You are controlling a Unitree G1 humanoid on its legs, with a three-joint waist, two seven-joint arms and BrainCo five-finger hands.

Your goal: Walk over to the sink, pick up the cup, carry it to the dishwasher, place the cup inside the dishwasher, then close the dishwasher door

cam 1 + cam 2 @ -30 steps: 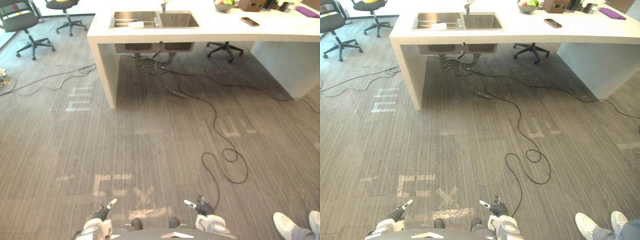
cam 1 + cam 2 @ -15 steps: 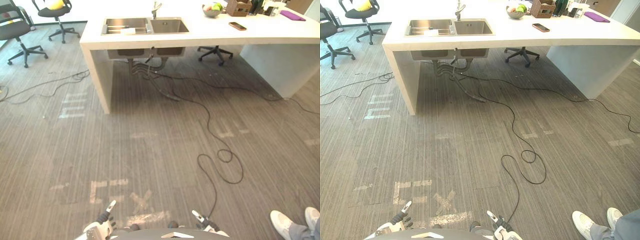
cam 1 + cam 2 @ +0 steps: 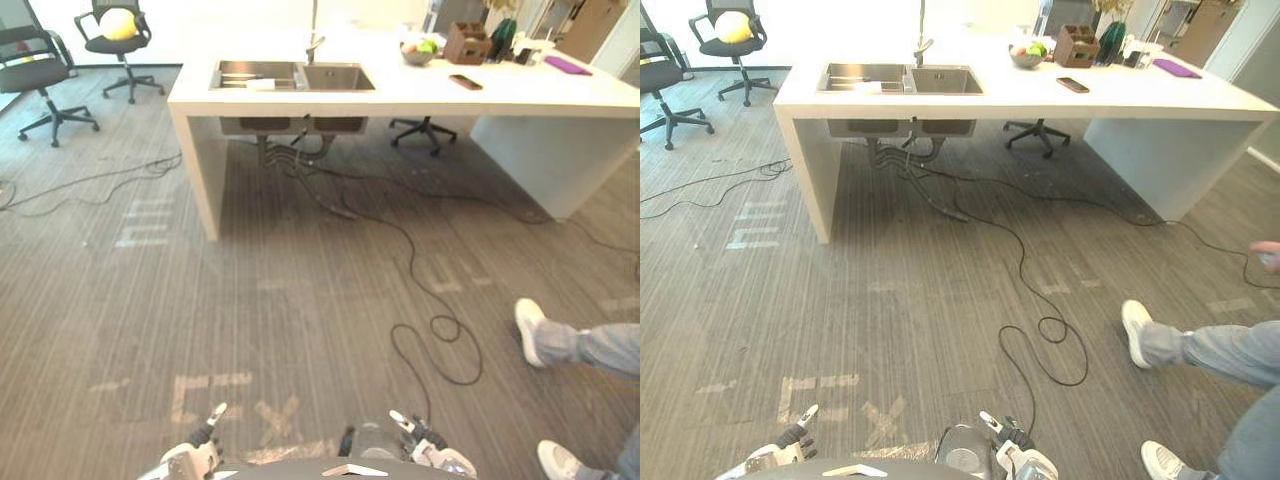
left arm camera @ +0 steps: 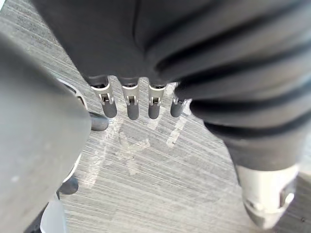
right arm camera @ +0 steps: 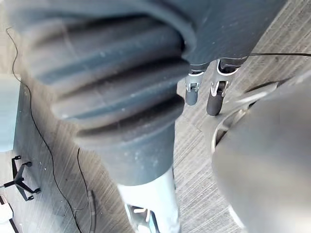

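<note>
Left robot hand and right robot hand hang over the floor, fingers straight, holding nothing. Far ahead of them, a sink sits in the worktop; a pale item on it is too small to identify.

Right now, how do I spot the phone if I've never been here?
Look at the long white counter with the sink set in it. Right of the sink, in front of the fruit bowl, lies the phone: the only flat dark rectangle, lying alone.
</note>
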